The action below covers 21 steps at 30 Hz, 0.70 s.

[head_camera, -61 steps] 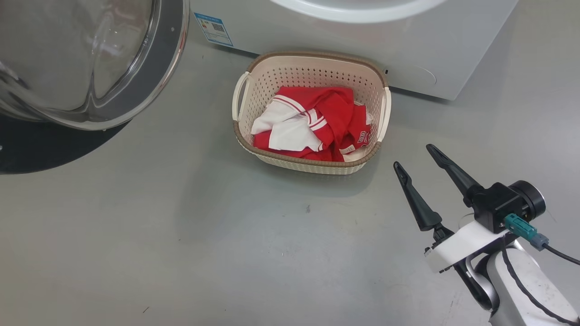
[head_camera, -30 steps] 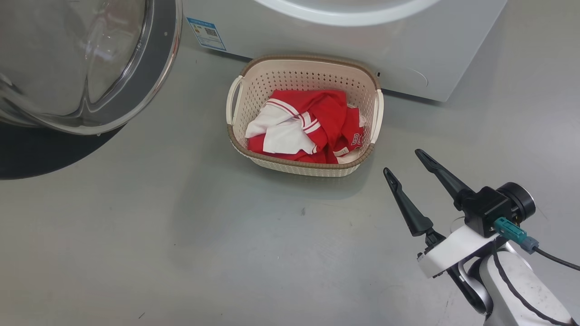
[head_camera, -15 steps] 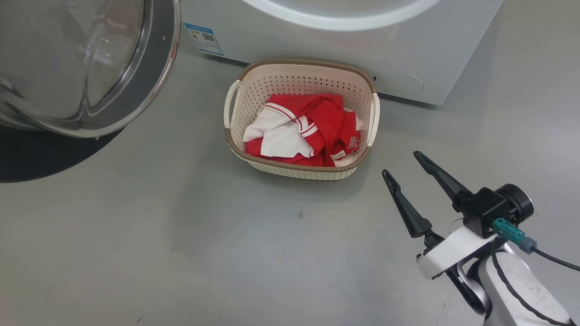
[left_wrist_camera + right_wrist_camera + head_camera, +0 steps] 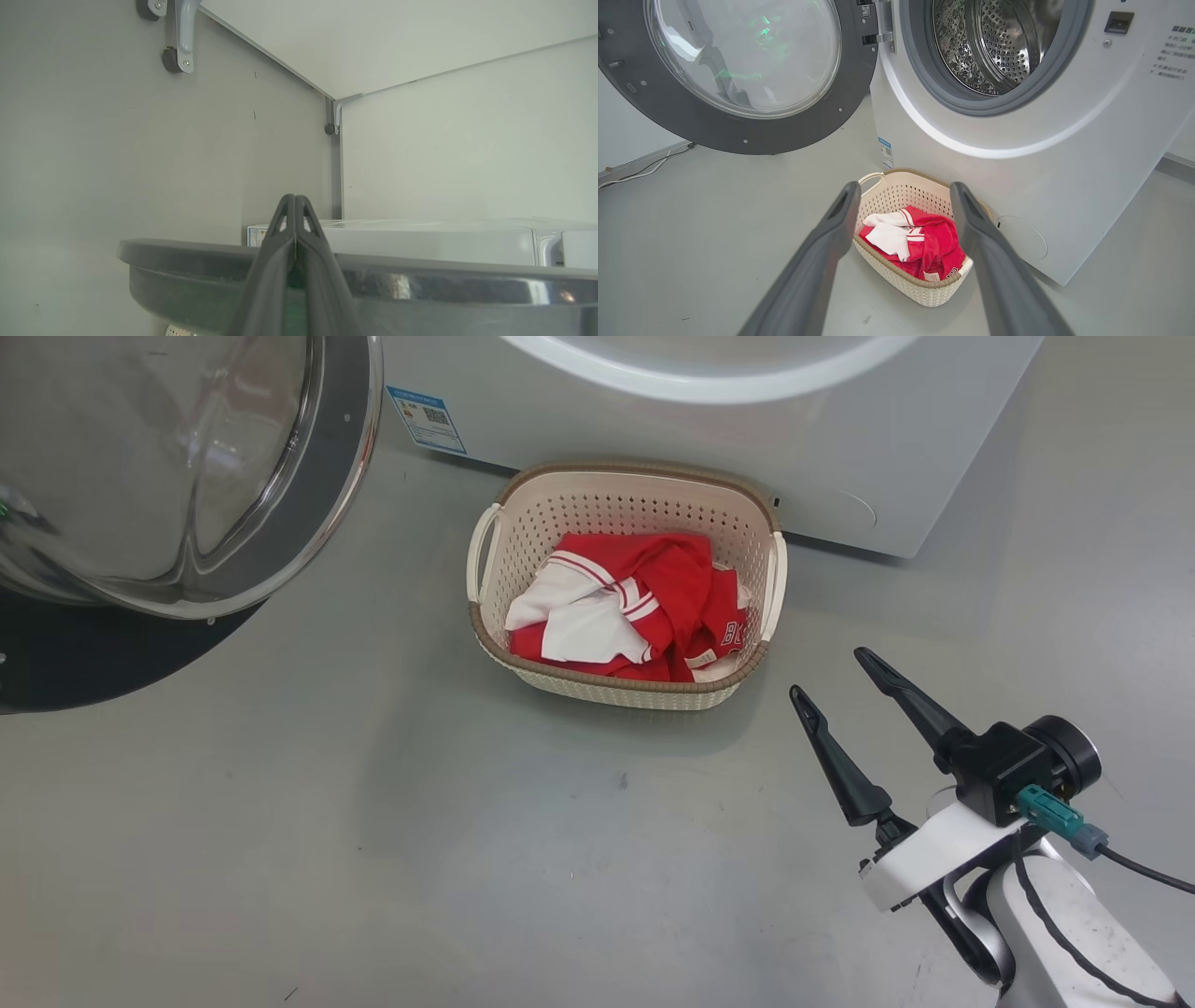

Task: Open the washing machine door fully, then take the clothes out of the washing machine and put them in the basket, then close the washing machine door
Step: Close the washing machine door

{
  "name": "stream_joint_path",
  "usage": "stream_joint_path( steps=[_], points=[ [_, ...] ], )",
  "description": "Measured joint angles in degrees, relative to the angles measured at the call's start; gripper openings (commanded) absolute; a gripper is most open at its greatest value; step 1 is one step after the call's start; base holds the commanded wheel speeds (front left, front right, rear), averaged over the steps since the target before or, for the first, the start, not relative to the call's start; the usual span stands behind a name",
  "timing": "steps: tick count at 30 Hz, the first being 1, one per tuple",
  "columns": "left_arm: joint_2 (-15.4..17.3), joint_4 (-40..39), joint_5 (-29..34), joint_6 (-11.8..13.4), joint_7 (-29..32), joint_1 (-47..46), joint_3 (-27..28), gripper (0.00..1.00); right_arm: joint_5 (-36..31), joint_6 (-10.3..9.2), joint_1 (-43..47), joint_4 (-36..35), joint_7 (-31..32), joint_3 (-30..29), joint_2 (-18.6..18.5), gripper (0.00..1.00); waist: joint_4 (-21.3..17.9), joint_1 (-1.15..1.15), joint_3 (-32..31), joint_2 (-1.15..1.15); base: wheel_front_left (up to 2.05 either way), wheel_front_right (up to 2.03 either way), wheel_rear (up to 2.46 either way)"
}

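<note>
red clothes (image 4: 681, 581) lie heaped in one basket (image 4: 635, 472); right jaws spread, left jaws pressed together.

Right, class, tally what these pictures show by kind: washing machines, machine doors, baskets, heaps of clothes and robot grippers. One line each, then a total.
1 washing machine
1 washing machine door
1 basket
1 heap of clothes; the number of garments cannot be told
2 grippers: left gripper, right gripper
Total: 6

The clothes (image 4: 635, 607) lie in the basket (image 4: 635, 504), which sits on the floor (image 4: 373, 821) just before the washing machine (image 4: 747, 448); the door (image 4: 347, 476) stands open to the left.
</note>
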Motion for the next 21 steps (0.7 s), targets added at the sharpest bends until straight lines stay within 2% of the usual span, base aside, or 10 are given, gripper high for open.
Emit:
stream_joint_path(
  steps=[9, 16, 21],
  points=[
    [0.11, 0.4, -2.67, -0.54, 4.7, -0.07, -0.03, 0.0, 0.01, 0.0, 0.0, 0.16, -0.04, 0.0, -0.04, 1.0, 0.35, 0.0, -0.18, 0.0, 0.0, 0.0, 0.0],
    [-1.29, 0.85, -3.08, -1.09, 7.49, -0.07, -0.51, 0.0, 0.02, 0.0, 0.0, 0.23, -0.04, 0.0, -0.08, 1.0, 0.62, 0.0, -0.4, 0.0, 0.0, 0.0, 0.0],
    [-1.93, 0.88, -3.13, -2.89, 10.53, -0.05, -1.93, 0.0, 0.02, 0.0, 0.0, 0.43, -0.07, -0.02, -0.1, 1.0, 0.8, 0.0, -0.6, 0.0, 0.0, 0.0, 0.0]
  ],
)
